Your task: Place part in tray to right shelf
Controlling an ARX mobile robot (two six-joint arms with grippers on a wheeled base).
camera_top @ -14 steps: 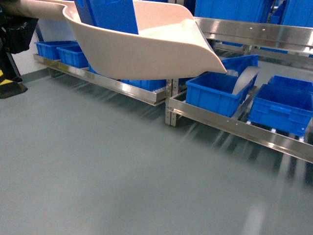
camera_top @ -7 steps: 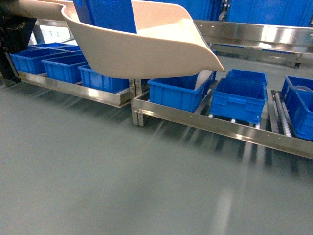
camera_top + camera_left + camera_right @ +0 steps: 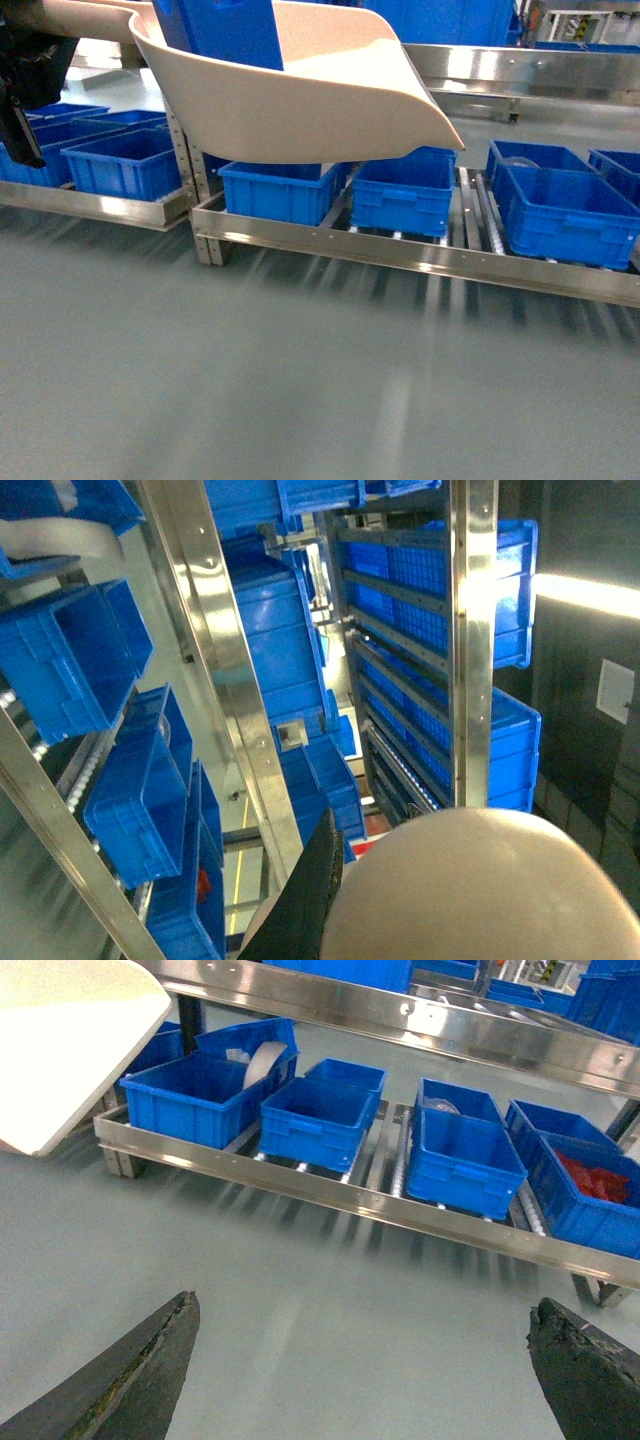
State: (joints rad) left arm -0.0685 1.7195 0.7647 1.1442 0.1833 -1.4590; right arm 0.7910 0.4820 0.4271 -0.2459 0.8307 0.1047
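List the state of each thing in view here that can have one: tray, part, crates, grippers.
Cream plastic tray: raised in front of the head camera, carrying the part.
Bright-blue plastic part: standing in the tray, top cut off by the frame.
Right gripper: open, empty, above bare floor.
Left gripper: closed on the cream tray's edge.
Blue crate at the shelf's right end: holds red items.
Stainless-steel right shelf: loaded with blue crates.

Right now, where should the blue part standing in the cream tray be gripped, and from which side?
Probably across the flat upright body of the blue part, from above: the cream tray walls in its base. Its top is out of frame.
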